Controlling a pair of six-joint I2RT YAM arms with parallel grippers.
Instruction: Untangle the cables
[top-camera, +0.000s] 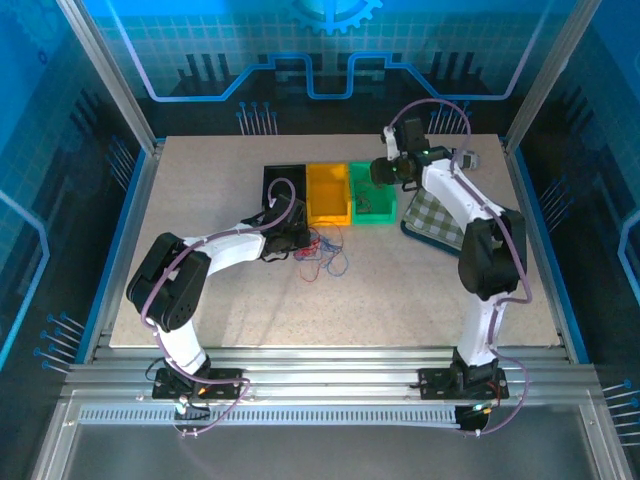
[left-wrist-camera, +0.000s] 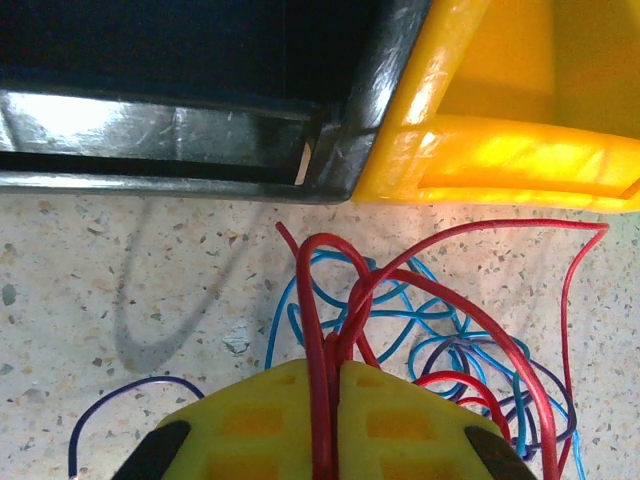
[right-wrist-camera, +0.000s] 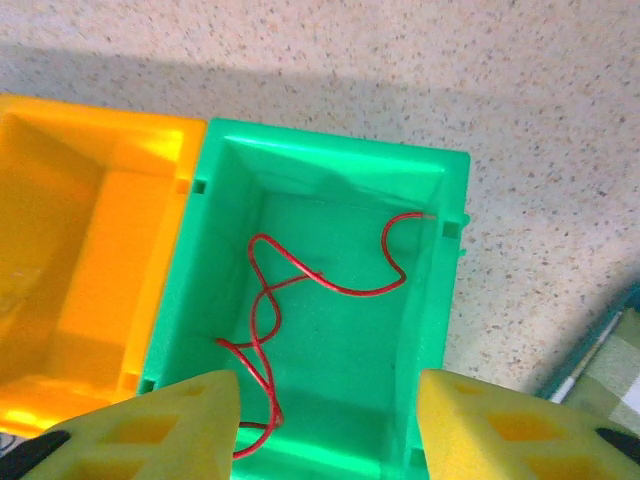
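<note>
Cables (top-camera: 322, 255) clump just in front of yellow bin (top-camera: 328, 193). Left gripper (left-wrist-camera: 335, 425) there, clenched on a red strand (left-wrist-camera: 316, 330). Right gripper (right-wrist-camera: 328, 420), spread wide & empty, over green bin (right-wrist-camera: 330, 152) beside yellow bin; loose red wire (right-wrist-camera: 352, 293) inside. Approx. one separated; rest left tangled.

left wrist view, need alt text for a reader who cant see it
The left tool, its yellow fingers shut, pinches a red cable looping out of a loose tangle of blue and purple cables on a speckled table. Behind stand a black bin and a yellow bin side by side.
</note>
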